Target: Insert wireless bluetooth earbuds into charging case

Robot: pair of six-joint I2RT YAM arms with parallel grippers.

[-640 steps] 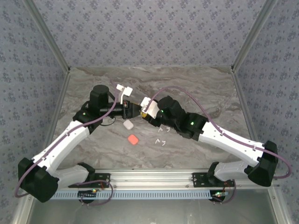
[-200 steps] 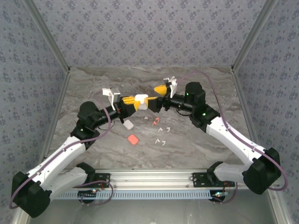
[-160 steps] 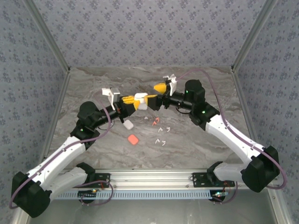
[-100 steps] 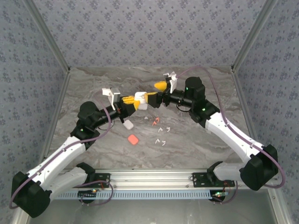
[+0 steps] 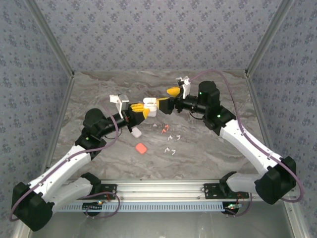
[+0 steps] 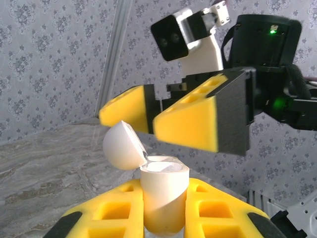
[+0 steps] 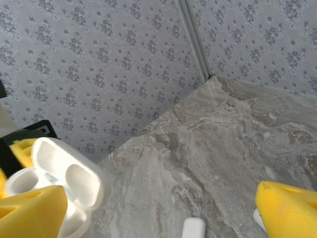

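white case (image 6: 163, 198), yellow pads (image 6: 188, 121) — grey marbled table (image 5: 198, 153), coral case (image 5: 141, 148), grey-blue floral walls (image 5: 158, 34).

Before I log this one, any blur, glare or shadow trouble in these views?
Top external: even light, faint shadows, earbuds barely resolved. Left wrist: open case interior washed out, near pads soft. Right wrist: yellow fingertips blurred, marble table sharp.

Grey-brown marble-patterned table (image 5: 89, 89), enclosed by a back wall (image 5: 158, 34) and side walls (image 5: 25, 99) in grey-blue floral wallpaper, slanting metal corner posts (image 5: 49, 38), aluminium rail (image 5: 158, 187) along the near edge, even soft light
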